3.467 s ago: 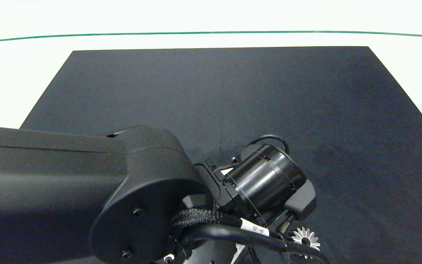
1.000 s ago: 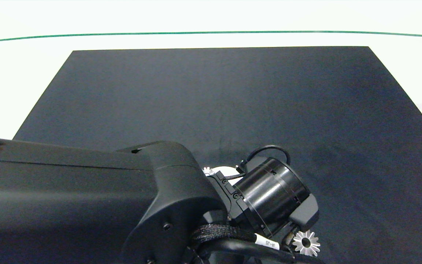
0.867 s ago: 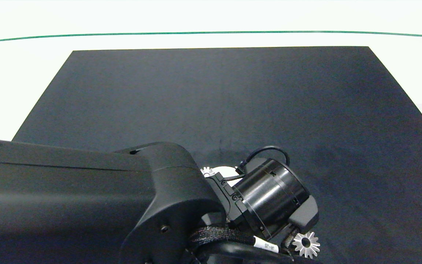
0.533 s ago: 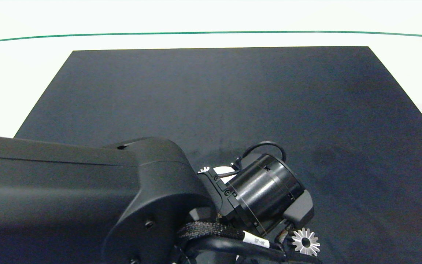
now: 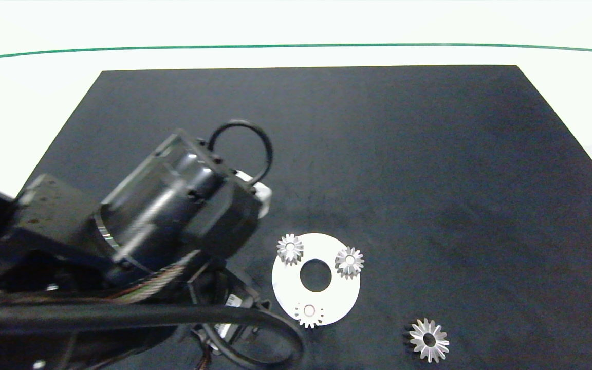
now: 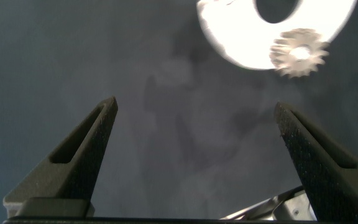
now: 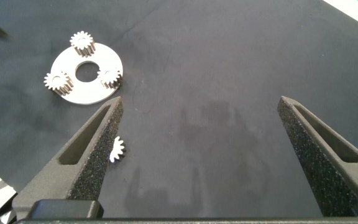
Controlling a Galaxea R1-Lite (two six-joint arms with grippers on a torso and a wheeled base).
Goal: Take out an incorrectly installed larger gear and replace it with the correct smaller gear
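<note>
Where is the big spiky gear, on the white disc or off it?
Off. The larger gear lies flat on the black mat, apart from the white disc.

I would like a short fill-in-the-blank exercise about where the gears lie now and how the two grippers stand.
1. The white disc carries ___ small gears.
2. The larger gear lies on the black mat, ___ the disc.
3. The fingers of the left gripper and the right gripper are ___.

Missing words: three; apart from; open

Bright overhead light, counter (image 5: 296, 25) washed out white around the dark mat (image 5: 429, 154), left arm (image 5: 162, 205) motion-blurred, white disc (image 6: 241, 37) glaring.
</note>
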